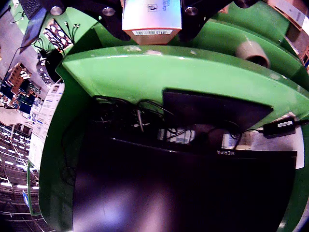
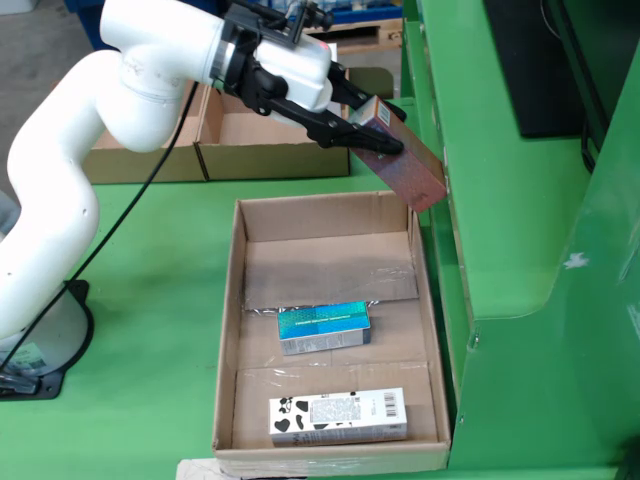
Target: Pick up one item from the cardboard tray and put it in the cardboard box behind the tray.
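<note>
In the standing view, the white, smooth, jointed arm (image 2: 60, 190) curves up from the left edge over the flat green counter (image 2: 140, 330), and its black gripper (image 2: 365, 135) is clamped on a long, narrow reddish carton (image 2: 405, 160), which hangs tilted in the air above the far right corner of the cardboard tray (image 2: 228, 330), close to the green wall on the right. The tray is a shallow rectangular thing of brown cardboard with low walls and strips of clear tape across its floor. Inside it, near the middle, lies a small shiny box (image 2: 324, 328) with a blue-green shimmer; nearer the front lies a long white box (image 2: 338, 416) with black blotches and a barcode, well apart from the shiny one. Beyond the tray, at the far left, stand open brown cardboard boxes (image 2: 265, 145) side by side. In the view riding on the gripper, the same carton (image 1: 152, 19) shows at the top centre, its pale end face bearing a barcode, with dark gripper fingers (image 1: 108, 17) on either side, above a curved glossy green surface (image 1: 183, 72) and a dark flat panel (image 1: 183, 193).
</note>
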Controlling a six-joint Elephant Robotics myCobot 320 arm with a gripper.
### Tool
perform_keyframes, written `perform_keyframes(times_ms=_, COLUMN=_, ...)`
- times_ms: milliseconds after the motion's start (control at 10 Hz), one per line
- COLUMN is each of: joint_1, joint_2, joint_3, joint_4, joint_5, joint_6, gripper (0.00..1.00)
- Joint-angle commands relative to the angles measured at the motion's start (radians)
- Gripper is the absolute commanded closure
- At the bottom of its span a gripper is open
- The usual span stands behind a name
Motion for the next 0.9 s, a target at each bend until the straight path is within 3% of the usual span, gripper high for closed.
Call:
perform_keyframes(times_ms=0, joint_1=0.083, joint_2=0.356, joint_3=0.029, joint_4=-0.605, joint_5=0.382, joint_6=0.194, gripper=1.00)
perform_keyframes(times_ms=800, joint_1=0.257, joint_2=0.359, joint_3=0.029, joint_4=-0.646, joint_5=0.402, joint_6=0.124, gripper=1.00)
